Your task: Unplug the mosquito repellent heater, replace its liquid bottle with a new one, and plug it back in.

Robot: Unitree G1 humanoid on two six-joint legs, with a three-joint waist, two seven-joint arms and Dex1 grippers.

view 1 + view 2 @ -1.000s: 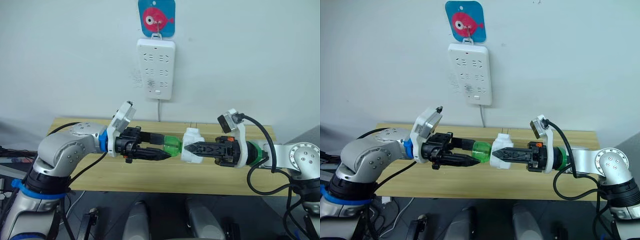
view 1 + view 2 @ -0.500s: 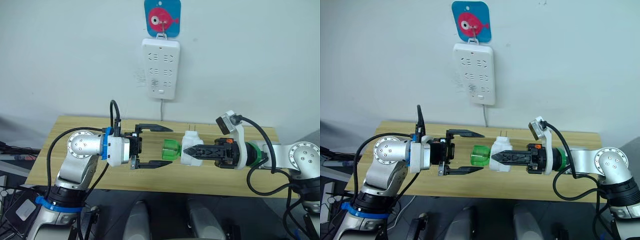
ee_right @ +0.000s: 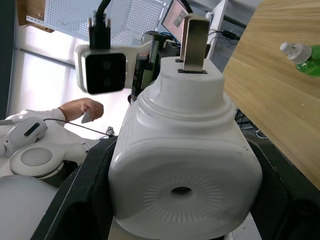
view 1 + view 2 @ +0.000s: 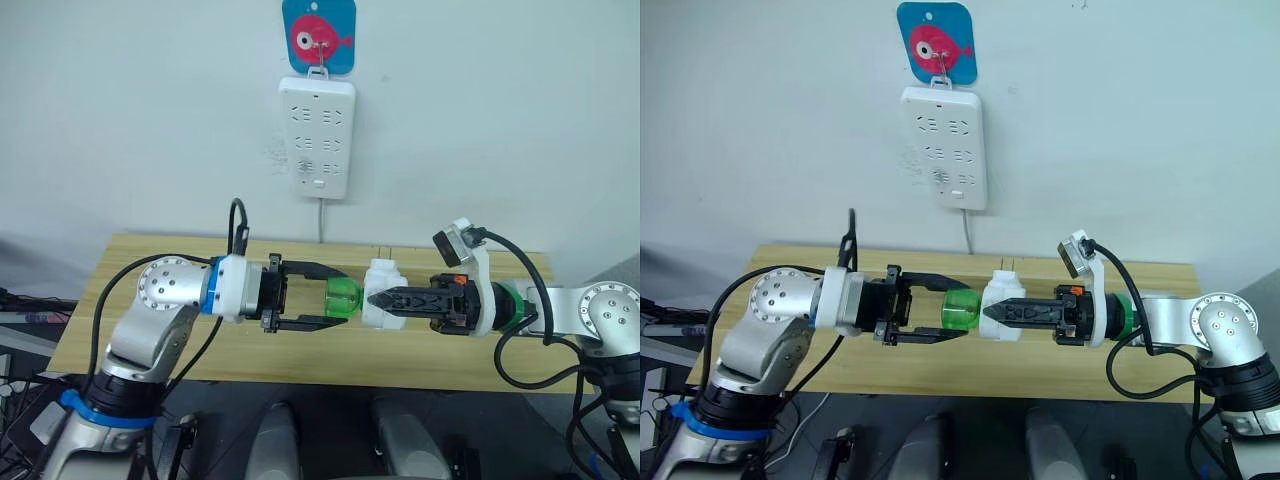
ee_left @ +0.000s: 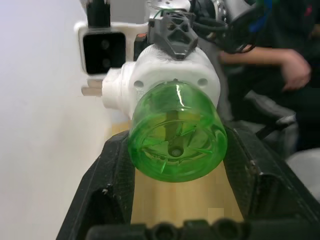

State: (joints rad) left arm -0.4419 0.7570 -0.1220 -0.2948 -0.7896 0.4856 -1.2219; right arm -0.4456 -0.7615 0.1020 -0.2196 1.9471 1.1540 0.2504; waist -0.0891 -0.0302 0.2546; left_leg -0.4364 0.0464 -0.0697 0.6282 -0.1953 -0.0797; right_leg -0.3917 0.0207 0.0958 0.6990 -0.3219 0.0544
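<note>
While the left gripper (image 4: pixel 318 296) is held level above the wooden table (image 4: pixel 150 350), its two black fingers (image 5: pixel 112 170) are spread wide, one on each side of the liquid bottle (image 4: pixel 342 298). In the left wrist view the green bottle is seen to fill the space between the fingers, so the bottle is gripped. The round base of the bottle is pointed toward the left arm, and its far end is seated in the mosquito repellent heater (image 4: pixel 381 293).

Just to the right, the white heater is held in mid-air above the table by the right gripper (image 4: pixel 385 297). Its fingers are closed narrowly on the rounded body, one on each flank, as seen in the right wrist view, where the round vent hole (image 3: pixel 181 190) faces the camera and the two metal prongs (image 3: pixel 195 40) stick out from the back.

The new one (image 3: pixel 302 56), a green bottle with a white cap, is seen lying on its side on the tabletop in the right wrist view.

On the far wall a white power strip (image 4: pixel 316 137) is hung below a blue card with a red fish (image 4: pixel 318 34).
</note>
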